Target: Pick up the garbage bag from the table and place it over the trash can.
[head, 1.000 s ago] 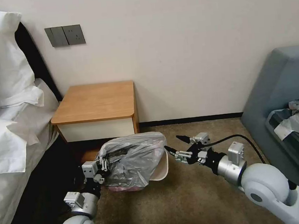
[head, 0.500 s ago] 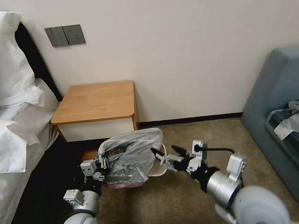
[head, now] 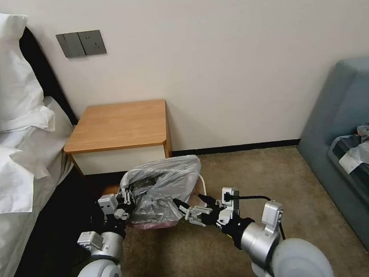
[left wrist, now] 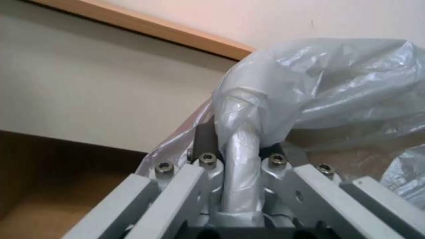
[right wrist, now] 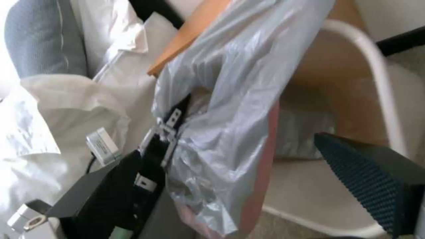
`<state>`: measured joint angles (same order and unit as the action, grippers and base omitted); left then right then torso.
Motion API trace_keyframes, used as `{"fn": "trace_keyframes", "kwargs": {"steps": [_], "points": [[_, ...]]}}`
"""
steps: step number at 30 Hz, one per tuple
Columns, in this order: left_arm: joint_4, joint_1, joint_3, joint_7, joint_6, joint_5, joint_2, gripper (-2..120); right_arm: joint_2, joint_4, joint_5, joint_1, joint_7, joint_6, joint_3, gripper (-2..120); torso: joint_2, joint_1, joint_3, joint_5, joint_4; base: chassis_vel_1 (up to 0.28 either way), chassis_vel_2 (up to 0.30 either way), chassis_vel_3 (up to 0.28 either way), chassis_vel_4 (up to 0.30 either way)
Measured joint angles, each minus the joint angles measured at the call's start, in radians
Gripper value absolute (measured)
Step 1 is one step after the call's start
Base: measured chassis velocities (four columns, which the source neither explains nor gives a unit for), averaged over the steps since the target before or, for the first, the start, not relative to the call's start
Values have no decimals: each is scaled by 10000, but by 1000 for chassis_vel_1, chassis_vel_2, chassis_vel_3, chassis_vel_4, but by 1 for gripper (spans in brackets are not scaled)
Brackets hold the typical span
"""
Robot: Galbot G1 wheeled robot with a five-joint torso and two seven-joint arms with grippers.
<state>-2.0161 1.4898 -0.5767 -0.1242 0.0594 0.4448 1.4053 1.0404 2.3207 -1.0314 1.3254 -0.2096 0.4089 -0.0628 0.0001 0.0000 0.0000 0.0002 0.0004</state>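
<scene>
The grey translucent garbage bag (head: 165, 187) with its pinkish-red rim is draped over the cream trash can (head: 203, 181) on the carpet, hiding most of it. My left gripper (head: 127, 196) is shut on the bag's left edge; plastic is bunched between its fingers (left wrist: 206, 139). My right gripper (head: 194, 203) is open at the bag's near right corner, just in front of the bin. In the right wrist view the bag (right wrist: 221, 116) hangs beside the bin's rim (right wrist: 374, 69), with one dark finger pad (right wrist: 367, 176) over the bin's opening. Behind stands the table (head: 118, 125), its top bare.
A bed with white pillows (head: 4, 98) runs along the left, close to my left arm. A grey sofa (head: 346, 111) with a pale plastic heap and dark cloth (head: 366, 148) stands at the right. Open brown carpet (head: 256, 171) lies between bin and sofa.
My right arm has swung left and nearer, bringing its open gripper from the bin's right side to the bag's near right corner. The left gripper keeps hold; the bag has risen slightly.
</scene>
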Motion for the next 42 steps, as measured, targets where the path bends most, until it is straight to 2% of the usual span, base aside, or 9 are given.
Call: {"fn": "trace_keyframes", "kwargs": {"steps": [12, 17, 18, 20, 21, 27, 36, 39, 42], "points": [[13, -77, 35, -42, -4, 41, -122, 3, 489, -1023, 141, -606, 285, -99, 675, 97, 0, 0, 0, -3, -4, 0, 0, 0, 0], [16, -125, 5, -48, -37, 55, -118, 3, 487, -1015, 291, -498, 426, -195, 642, 79, 0, 0, 0, -3, -5, 0, 0, 0, 0], [16, -125, 5, -48, -37, 55, -118, 3, 487, -1015, 291, -498, 426, -195, 642, 79, 0, 0, 0, -3, -5, 0, 0, 0, 0], [28, -161, 0, -48, -55, 64, -97, 3, 488, -998, 361, -452, 483, -226, 631, 68, 0, 0, 0, -3, -4, 0, 0, 0, 0], [28, -161, 0, -48, -55, 64, -97, 3, 488, -998, 361, -452, 483, -226, 631, 68, 0, 0, 0, -3, -4, 0, 0, 0, 0], [30, -173, -27, -41, -87, 67, -81, 3, 514, -1023, 498, -459, 539, -272, 657, 41, 0, 0, 0, -3, -5, 0, 0, 0, 0], [42, -246, -110, -21, -152, 141, -98, 3, 517, -1051, 660, -419, 577, -343, 671, 15, -1, 0, 0, -3, -6, 0, 0, 0, 0], [62, -336, -161, 11, -228, 167, -56, 3, 522, -1045, 728, -376, 603, -358, 673, 0, -1, 0, 0, -2, -4, 0, 0, 0, 0], [81, -387, -201, 30, -255, 187, -31, 3, 521, -1023, 775, -352, 614, -367, 670, 0, -2, 0, 0, -1, -3, 0, 0, 0, 0]]}}
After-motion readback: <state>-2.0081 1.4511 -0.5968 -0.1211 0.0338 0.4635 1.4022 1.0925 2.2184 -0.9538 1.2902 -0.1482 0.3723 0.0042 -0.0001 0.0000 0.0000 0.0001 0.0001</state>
